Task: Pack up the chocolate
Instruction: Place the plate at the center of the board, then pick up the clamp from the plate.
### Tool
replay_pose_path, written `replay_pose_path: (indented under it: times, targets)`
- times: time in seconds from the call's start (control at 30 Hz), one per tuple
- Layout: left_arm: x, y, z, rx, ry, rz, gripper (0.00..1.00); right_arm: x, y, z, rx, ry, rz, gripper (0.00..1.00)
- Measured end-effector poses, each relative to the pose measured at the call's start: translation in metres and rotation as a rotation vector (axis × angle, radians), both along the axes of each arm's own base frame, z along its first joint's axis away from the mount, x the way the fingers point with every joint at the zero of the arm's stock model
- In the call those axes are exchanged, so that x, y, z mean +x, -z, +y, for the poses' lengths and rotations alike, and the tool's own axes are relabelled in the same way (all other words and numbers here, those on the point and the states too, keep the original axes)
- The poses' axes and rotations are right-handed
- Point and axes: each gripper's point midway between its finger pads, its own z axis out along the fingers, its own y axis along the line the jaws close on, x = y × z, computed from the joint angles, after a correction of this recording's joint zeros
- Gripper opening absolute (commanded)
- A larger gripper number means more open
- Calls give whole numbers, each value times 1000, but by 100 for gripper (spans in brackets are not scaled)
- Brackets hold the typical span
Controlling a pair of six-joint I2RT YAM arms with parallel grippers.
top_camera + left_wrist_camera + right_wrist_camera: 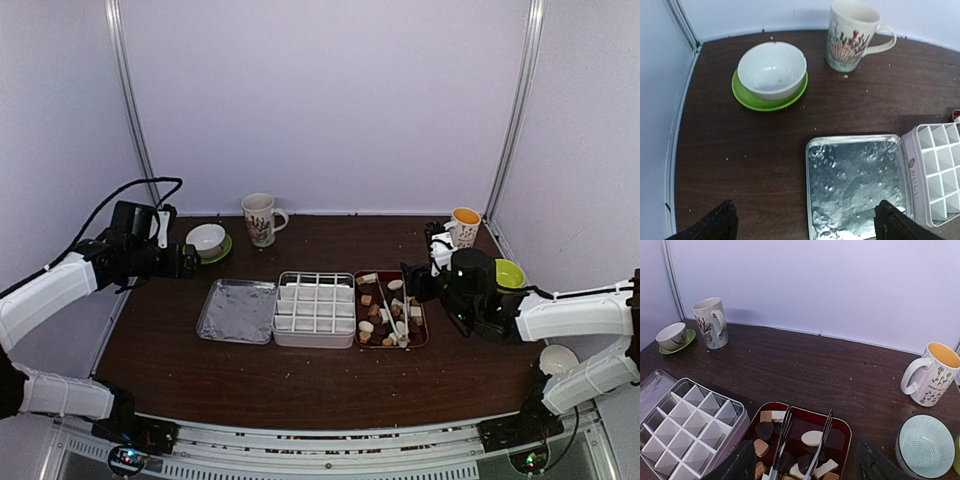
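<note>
The chocolate (368, 300) (812, 438), dark, tan and white pieces, lies in a dark red tray (424, 335) (847, 432). Metal tongs (392, 322) (785, 432) rest on the pieces. My right gripper (412, 283) (805, 447) hovers at the tray, open, its fingers wide on either side of the tongs and apart from them. A white divided box (314, 308) (690, 420) (940, 165) sits left of the tray, its cells bare, its silver lid (238, 310) (855, 185) laid flat beside it. My left gripper (188, 262) (806, 205) hangs open and holds nothing, above the lid's left edge.
A white bowl on a green saucer (207, 240) (771, 70) and a floral mug (260, 218) (852, 35) stand at the back left. At the back right are a yellow-lined mug (464, 226) (932, 372) and a green bowl (508, 272). A teal bowl (925, 445) sits right of the tray.
</note>
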Motion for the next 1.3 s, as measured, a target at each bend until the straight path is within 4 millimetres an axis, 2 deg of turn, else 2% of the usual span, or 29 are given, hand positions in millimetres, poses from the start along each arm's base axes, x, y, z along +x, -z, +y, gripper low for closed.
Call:
replay_pose_path:
  times: [0.2,0.37,0.53,0.8,1.0,1.3]
  targets:
    - [1,-43,2,-14,18,-198,98,1,1,1,-3,-1,2,69]
    - [-5,-53,11,17,7,-320,98,1,2,1,-6,-3,4,69]
    - [-10,-48,19,87,15,-423,98,1,3,2,-8,-4,6,70]
    - [-2,-46,44,215,-90,-507,98,1,3,3,-6,-13,8,70]
    - [10,-31,61,262,-163,-507,98,1,7,6,-14,-21,21,70]
    - [11,-15,97,296,-273,-525,98,2,7,10,-13,-36,31,70]
